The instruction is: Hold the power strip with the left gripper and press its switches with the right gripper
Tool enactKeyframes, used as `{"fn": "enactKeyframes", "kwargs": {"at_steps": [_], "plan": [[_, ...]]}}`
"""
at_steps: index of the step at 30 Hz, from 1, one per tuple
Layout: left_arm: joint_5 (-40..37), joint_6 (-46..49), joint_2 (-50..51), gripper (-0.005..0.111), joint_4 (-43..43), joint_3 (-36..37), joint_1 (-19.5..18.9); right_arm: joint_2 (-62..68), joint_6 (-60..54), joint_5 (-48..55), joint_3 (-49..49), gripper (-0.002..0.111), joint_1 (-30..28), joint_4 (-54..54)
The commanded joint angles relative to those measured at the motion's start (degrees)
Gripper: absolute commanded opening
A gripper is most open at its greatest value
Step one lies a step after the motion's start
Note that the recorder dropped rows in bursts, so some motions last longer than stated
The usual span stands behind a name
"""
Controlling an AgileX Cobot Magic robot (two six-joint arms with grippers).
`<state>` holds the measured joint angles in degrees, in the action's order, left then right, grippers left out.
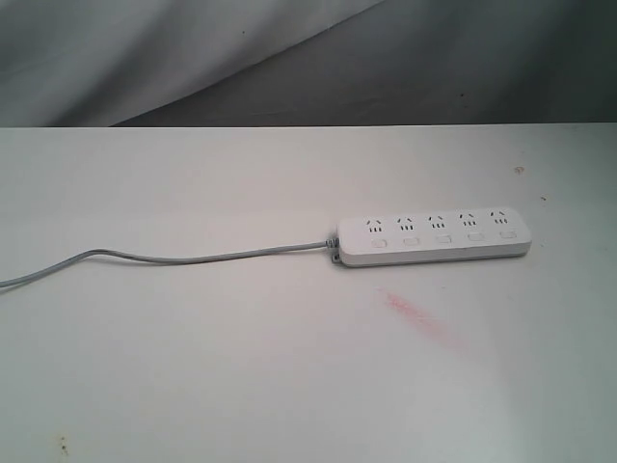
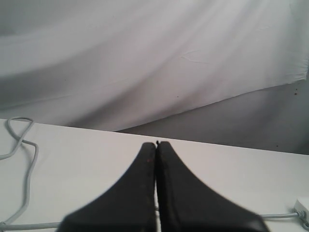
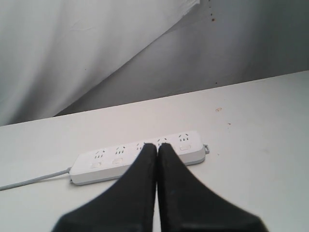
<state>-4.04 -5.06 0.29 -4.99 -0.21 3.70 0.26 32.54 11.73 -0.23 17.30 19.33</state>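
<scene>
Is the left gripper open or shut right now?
Shut. The left gripper shows both fingers pressed together with nothing between them.

The power strip (image 1: 434,241) lies flat, a long white bar with its sockets facing up. Its switches (image 1: 442,238) run in a row beneath them, and its grey cord (image 1: 193,258) trails leftward. My left gripper (image 2: 156,145) and right gripper (image 3: 157,146) are both pinched closed on nothing.
</scene>
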Motion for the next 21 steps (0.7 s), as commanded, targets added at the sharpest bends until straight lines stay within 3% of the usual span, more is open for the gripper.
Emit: {"fn": "enactKeyframes", "kwargs": {"at_steps": [1, 21], "plan": [[0.75, -0.32, -0.29, 0.000, -0.45, 0.21, -0.16, -0.26, -5.09, -0.72, 0.23, 0.000, -2.41, 1.13], [0.75, -0.32, -0.29, 0.000, -0.45, 0.21, -0.16, -0.26, -11.84, -0.72, 0.23, 0.000, -3.31, 0.40]]}}
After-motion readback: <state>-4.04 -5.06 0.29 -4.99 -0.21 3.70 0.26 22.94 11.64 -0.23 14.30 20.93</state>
